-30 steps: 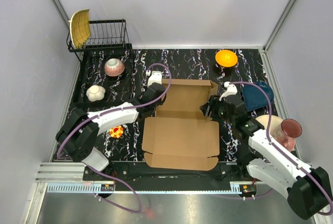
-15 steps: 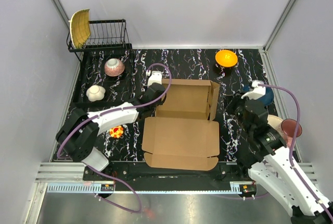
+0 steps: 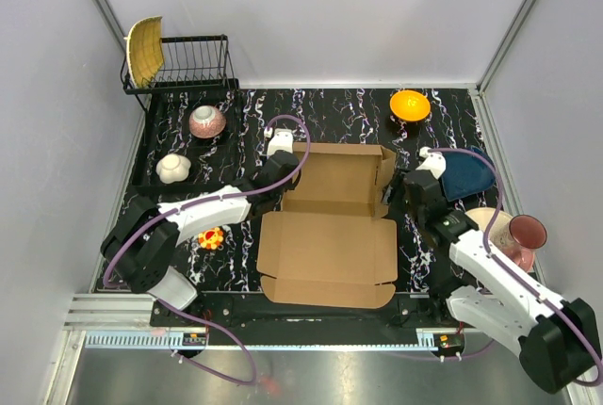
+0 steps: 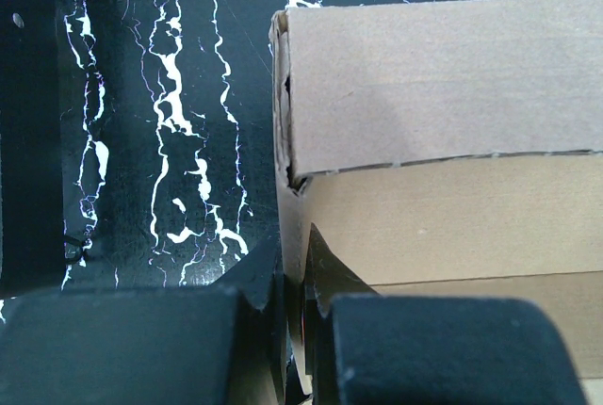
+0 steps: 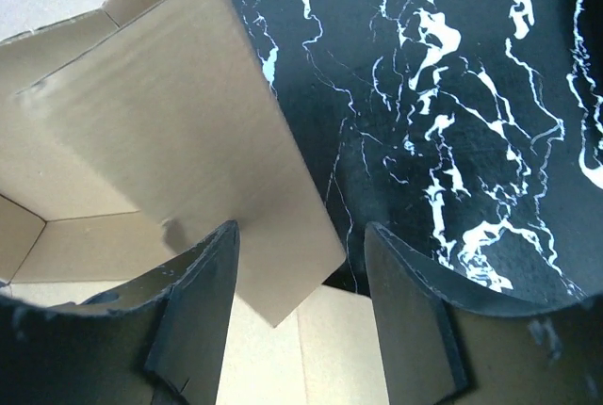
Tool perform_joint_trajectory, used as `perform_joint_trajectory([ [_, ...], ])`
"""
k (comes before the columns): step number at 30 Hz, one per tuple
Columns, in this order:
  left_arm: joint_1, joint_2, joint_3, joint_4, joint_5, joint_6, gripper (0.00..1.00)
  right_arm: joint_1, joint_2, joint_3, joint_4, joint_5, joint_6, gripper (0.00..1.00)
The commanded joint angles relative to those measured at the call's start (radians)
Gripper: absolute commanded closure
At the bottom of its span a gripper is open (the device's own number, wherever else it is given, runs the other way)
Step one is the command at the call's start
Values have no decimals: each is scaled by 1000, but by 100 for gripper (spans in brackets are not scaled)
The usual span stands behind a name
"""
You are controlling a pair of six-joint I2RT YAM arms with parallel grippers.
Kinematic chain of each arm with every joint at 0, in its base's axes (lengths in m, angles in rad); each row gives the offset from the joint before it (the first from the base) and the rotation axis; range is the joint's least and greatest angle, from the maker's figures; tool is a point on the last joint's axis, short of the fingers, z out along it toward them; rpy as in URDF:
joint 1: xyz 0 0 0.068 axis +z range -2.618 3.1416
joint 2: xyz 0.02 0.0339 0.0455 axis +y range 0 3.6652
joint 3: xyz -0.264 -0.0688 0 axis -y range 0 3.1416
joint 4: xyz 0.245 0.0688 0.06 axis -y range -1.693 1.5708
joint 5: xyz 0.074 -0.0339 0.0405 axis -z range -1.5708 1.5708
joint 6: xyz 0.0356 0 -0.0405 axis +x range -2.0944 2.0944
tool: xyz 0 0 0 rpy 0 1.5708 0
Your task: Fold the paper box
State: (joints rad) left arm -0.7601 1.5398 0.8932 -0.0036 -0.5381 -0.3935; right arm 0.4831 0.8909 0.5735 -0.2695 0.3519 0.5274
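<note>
Nearest the arm bases, the paper box (image 3: pixel 328 250) lies opened out in the middle of the black marbled table (image 3: pixel 358 108), its wide lid panel flat toward the near edge and its shallower tray part beyond, with the side walls partly raised. To the left of the lid sits a small yellow-and-red object (image 3: pixel 211 237). The left gripper (image 4: pixel 292 278) is at the tray's left wall, its jaws pinched together on the thin cardboard edge, which runs up between the two fingers. The right gripper (image 5: pixel 301 235) is at the tray's right side with its jaws well apart; the tip of the raised right flap stands between them, and no grip on it shows. Just right of that arm are a dark blue plate (image 3: pixel 466 174), a beige dish (image 3: pixel 490 221) and a maroon cup (image 3: pixel 526 233). Farther back are a white flower-shaped piece (image 3: pixel 173 168), a pinkish bowl (image 3: pixel 207 121) and an orange bowl (image 3: pixel 410 104). In the far left corner a wire dish rack (image 3: pixel 193 61) holds a yellow plate (image 3: pixel 144 50) on edge.
</note>
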Motion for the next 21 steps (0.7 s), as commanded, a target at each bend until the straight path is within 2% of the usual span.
perform_joint_trajectory([
  [1,-7,-20,-28,-30,10,-7,100,-3,57,5,141,-36,-17,37],
  [10,-21,-24,-33,-19,9,11,100,-9,189,19,265,-96,-37,32],
  [11,-22,-26,-33,-15,7,16,100,-11,209,23,317,-105,-40,31],
  [16,-34,-37,-42,1,9,31,100,-11,282,61,339,-93,-63,27],
  [21,-41,-35,-43,20,10,35,100,-15,356,92,372,-87,-90,35],
])
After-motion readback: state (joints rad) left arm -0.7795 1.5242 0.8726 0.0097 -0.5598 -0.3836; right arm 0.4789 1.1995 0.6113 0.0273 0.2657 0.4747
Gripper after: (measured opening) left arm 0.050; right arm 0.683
